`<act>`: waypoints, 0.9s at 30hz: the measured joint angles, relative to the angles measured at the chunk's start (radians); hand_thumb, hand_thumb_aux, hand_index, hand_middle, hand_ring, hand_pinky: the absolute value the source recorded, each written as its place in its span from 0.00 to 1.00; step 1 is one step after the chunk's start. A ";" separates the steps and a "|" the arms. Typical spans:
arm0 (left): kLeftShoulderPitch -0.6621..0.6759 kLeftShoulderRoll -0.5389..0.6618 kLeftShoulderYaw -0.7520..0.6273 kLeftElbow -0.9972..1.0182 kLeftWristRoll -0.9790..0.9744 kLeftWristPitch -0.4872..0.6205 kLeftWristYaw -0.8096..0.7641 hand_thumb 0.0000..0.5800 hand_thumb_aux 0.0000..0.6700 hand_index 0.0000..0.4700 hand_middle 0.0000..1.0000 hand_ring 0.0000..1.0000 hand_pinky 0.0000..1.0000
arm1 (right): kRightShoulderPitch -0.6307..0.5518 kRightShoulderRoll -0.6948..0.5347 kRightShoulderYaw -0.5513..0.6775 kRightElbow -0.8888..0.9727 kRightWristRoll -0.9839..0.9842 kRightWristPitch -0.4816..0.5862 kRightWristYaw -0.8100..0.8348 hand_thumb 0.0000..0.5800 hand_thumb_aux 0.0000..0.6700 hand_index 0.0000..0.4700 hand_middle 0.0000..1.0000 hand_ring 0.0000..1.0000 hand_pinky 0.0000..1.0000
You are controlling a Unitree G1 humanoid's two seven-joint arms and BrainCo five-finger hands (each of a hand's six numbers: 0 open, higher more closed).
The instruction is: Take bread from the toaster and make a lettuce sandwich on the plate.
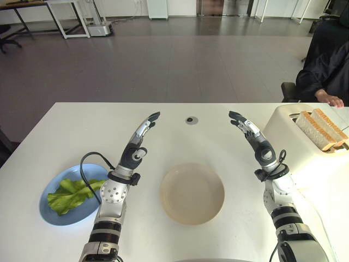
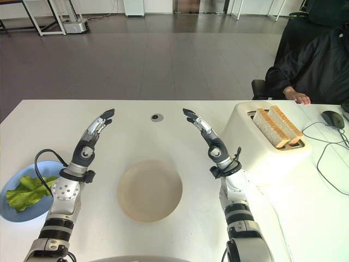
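- White table (image 1: pixel 60 136) lies under my arms in the left eye view.
- My left hand (image 1: pixel 135 153) hovers with its fingers stretched out, holding nothing, between the blue plate (image 1: pixel 76 218) of lettuce (image 1: pixel 68 194) at near left and the beige plate (image 1: pixel 192 192) at centre.
- Right eye view: my right hand (image 2: pixel 212 143) is equally spread and holds nothing, just right of that plate; bread slices (image 2: pixel 278 128) stand in the toaster (image 2: pixel 256 153) at far right.

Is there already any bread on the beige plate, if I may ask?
No, the beige plate is bare; both bread slices stand in the toaster.
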 measured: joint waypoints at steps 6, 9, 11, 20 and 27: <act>0.000 0.000 0.000 0.000 0.005 0.001 0.001 0.00 0.00 0.00 0.00 0.00 0.00 | 0.000 0.000 -0.001 0.000 0.000 0.001 -0.002 0.00 0.00 0.00 0.00 0.00 0.00; 0.000 0.000 0.000 0.000 0.008 0.002 0.001 0.00 0.00 0.00 0.00 0.00 0.00 | 0.000 0.000 -0.002 0.000 0.000 0.004 -0.005 0.00 0.00 0.00 0.00 0.00 0.00; 0.000 0.000 0.000 0.000 0.008 0.002 0.001 0.00 0.00 0.00 0.00 0.00 0.00 | 0.000 0.000 -0.002 0.000 0.000 0.013 -0.005 0.00 0.00 0.00 0.00 0.00 0.00; 0.000 0.000 0.000 0.000 0.010 0.002 0.003 0.00 0.00 0.00 0.00 0.00 0.00 | -0.001 0.000 -0.002 0.000 -0.001 0.019 -0.009 0.00 0.00 0.00 0.00 0.00 0.00; -0.001 -0.001 -0.002 -0.004 0.011 0.007 0.003 0.00 0.00 0.00 0.00 0.00 0.00 | 0.049 -0.076 -0.052 -0.253 -0.075 0.010 -0.077 0.00 0.00 0.00 0.00 0.00 0.00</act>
